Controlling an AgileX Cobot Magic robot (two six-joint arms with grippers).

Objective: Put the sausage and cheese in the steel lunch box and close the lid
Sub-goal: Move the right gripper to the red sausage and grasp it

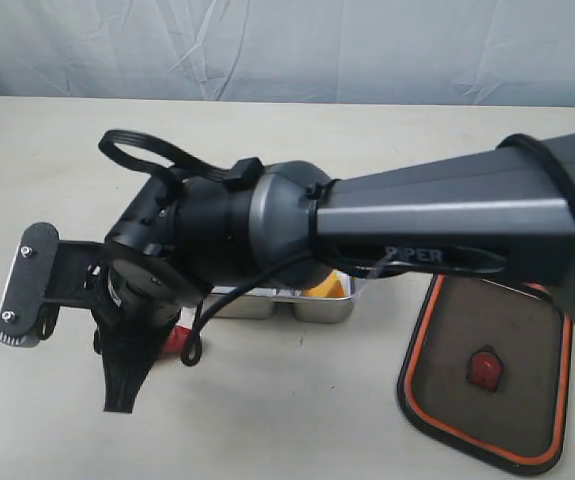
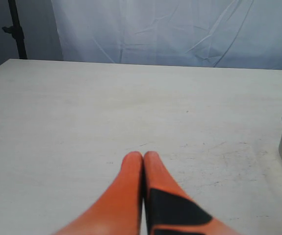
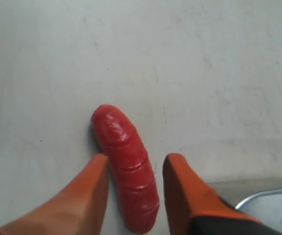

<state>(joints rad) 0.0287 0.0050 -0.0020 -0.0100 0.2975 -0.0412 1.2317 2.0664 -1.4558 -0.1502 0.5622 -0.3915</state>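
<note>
while the right gripper [image 3: 137, 164] straddles the sausage [image 3: 123, 161], fingers [image 3: 89, 196] half parted, unclamped, centre it, squeeze gently, lift to the box [image 1: 312, 308] at 3 o'clock; left gripper [image 2: 143, 159] pinched together, empty.

Glossy red ridged sausage [image 3: 126, 171] lies flat at nine o'clock of the shiny steel lunch box [image 1: 312, 308]; orange-yellow cheese [image 1: 329, 289] sits inside; dark lid [image 1: 487, 375] at four o'clock.

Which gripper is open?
The right gripper: its fingers stand apart on either side of the sausage, while those of the left gripper are pressed together.
</note>
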